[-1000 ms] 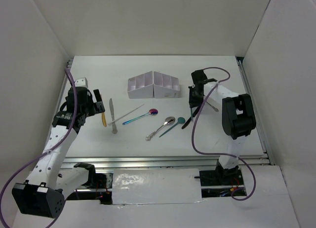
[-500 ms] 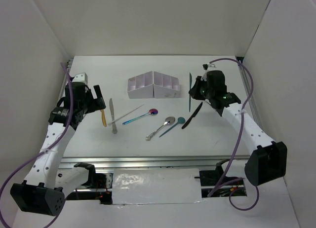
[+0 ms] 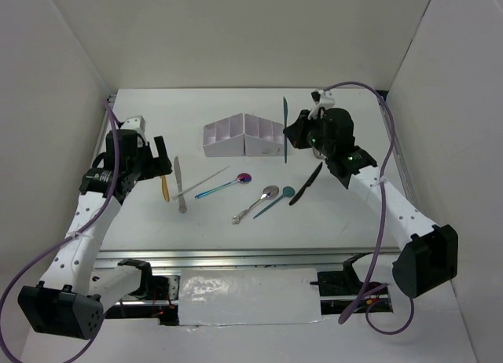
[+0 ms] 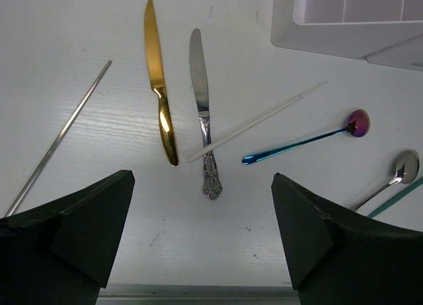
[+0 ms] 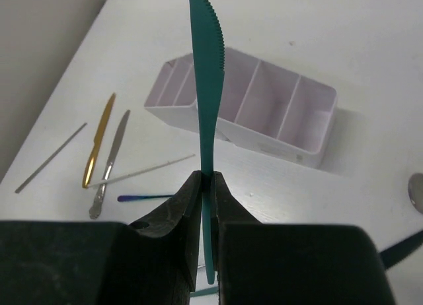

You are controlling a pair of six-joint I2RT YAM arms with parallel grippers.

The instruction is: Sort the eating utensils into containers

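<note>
My right gripper (image 3: 296,135) is shut on a teal knife (image 5: 206,67), which stands blade up just off the right end of the white organizer box (image 3: 244,137). My left gripper (image 4: 201,232) hangs open above the table, with nothing between its fingers (image 4: 79,226). Below and ahead of it lie a gold knife (image 4: 160,87), a silver knife (image 4: 201,100), a white stick (image 4: 258,120) across that knife, an iridescent spoon (image 4: 304,141) and a thin silver stick (image 4: 59,133). A silver spoon (image 3: 258,202), a teal spoon (image 3: 275,200) and a black knife (image 3: 306,182) lie mid-table.
White enclosure walls stand close on the left, right and back. A metal rail (image 3: 259,255) runs along the near table edge. Purple cables (image 3: 346,88) loop off both arms.
My right arm has lifted the teal knife and carried it left and back, up to the right end of the box. The left gripper shifted slightly right and stays open.
</note>
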